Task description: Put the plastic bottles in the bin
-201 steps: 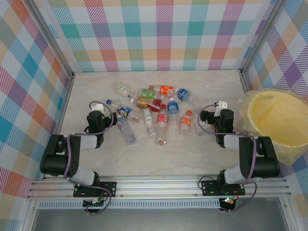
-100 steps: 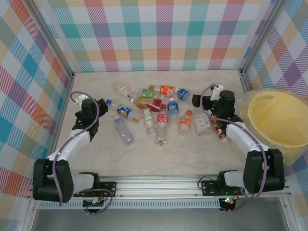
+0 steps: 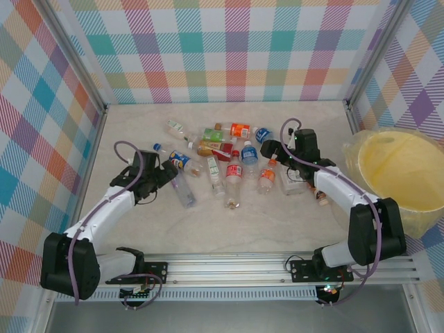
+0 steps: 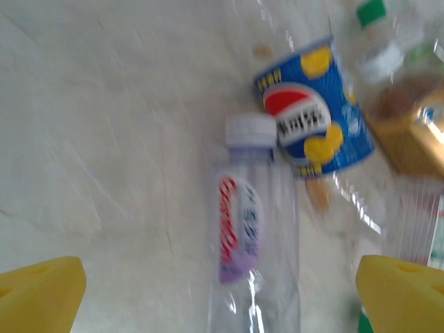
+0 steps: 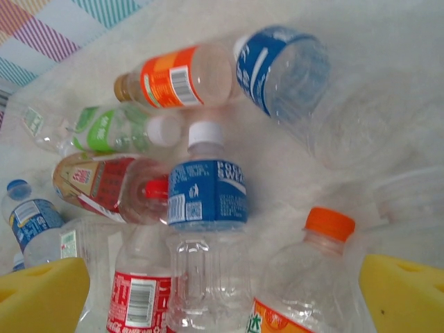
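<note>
Pale bench (image 3: 277, 229), checked walls (image 3: 229, 48). Bottles (image 3: 234, 168) clustered mid-bench, bin (image 3: 420, 211) at right edge. Left end effector (image 3: 164, 175) wide open; purple-label bottle (image 4: 253, 236) lies lengthwise between jaws, cap pointing away. Right end effector (image 3: 270, 148) also wide, empty.

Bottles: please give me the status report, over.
Left hand open, over a clear white-capped bottle. Right hand open, over a blue-label bottle. Plastic bottles on table, none seen in the bin. Nothing blocking the bin.
</note>
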`<act>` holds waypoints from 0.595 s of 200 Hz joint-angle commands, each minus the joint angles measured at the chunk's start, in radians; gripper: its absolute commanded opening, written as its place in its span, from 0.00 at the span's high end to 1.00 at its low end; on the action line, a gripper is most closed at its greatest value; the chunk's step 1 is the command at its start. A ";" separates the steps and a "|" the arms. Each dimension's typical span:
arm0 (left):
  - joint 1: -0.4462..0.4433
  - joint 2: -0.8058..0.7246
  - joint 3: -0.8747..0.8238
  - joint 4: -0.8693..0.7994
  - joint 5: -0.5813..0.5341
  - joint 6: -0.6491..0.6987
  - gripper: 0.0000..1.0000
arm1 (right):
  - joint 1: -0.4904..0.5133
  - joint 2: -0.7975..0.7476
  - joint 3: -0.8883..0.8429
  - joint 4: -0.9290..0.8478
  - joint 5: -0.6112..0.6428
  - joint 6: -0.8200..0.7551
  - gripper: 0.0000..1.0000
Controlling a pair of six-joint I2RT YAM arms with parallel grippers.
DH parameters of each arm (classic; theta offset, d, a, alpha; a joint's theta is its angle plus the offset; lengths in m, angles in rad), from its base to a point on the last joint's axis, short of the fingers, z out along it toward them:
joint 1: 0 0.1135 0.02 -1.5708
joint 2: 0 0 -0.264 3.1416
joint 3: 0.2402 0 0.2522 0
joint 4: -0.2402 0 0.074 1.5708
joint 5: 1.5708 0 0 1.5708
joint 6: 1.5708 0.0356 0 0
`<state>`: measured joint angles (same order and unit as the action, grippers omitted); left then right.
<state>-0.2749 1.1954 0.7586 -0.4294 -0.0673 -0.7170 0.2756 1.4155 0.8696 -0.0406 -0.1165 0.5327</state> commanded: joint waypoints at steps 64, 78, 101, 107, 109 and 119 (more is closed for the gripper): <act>-0.169 0.218 0.103 -0.033 -0.009 -0.088 0.00 | 0.033 -0.008 0.082 -0.074 0.009 0.020 0.00; -0.175 0.253 0.119 -0.055 -0.035 -0.094 0.00 | 0.032 -0.009 0.086 -0.082 0.009 0.018 0.00; -0.177 0.282 0.100 -0.047 -0.044 -0.124 0.00 | 0.034 -0.022 0.082 -0.095 0.019 0.013 0.00; -0.180 0.281 0.082 -0.021 -0.029 -0.125 0.00 | 0.034 -0.026 0.079 -0.096 0.025 0.011 0.00; -0.181 0.280 0.077 -0.013 -0.025 -0.125 0.00 | 0.033 -0.028 0.076 -0.096 0.027 0.010 0.00; -0.189 0.275 0.055 0.012 -0.013 -0.119 0.01 | 0.034 -0.036 0.071 -0.098 0.037 0.006 0.00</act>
<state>-0.4412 1.4727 0.8455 -0.4641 -0.0902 -0.8165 0.3027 1.4170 0.9298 -0.1143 -0.1059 0.5423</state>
